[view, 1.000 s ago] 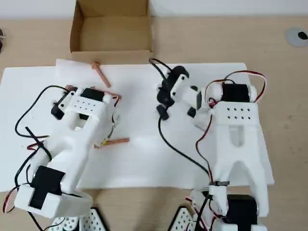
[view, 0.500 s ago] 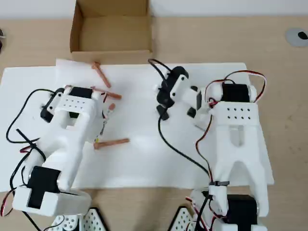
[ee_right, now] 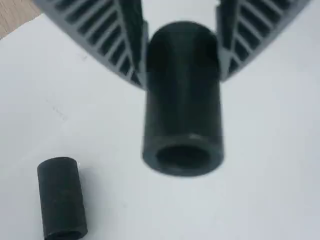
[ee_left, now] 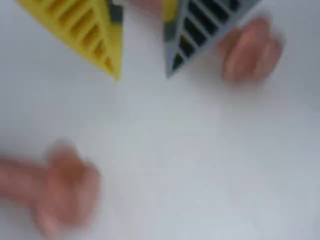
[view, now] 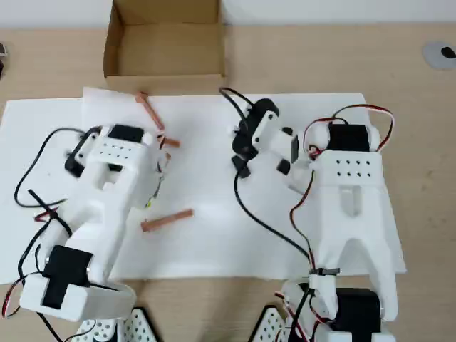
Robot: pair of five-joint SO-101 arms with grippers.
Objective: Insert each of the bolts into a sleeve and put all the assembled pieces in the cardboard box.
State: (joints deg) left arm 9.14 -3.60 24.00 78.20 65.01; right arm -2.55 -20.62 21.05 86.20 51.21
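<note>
Pinching a black sleeve [ee_right: 182,125] between its fingers, the right gripper [ee_right: 182,79] hangs over the white sheet [view: 214,235]. A second sleeve [ee_right: 61,200] lies near it. The left gripper [ee_left: 142,65] has its fingers spread just above the sheet, with one bolt [ee_left: 250,47] close by and another bolt [ee_left: 60,187] farther off. The box [view: 114,53] stands beyond the sheet.

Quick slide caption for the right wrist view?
Right tool grips a black sleeve, open end facing the camera; a second sleeve rests on the white sheet.
</note>
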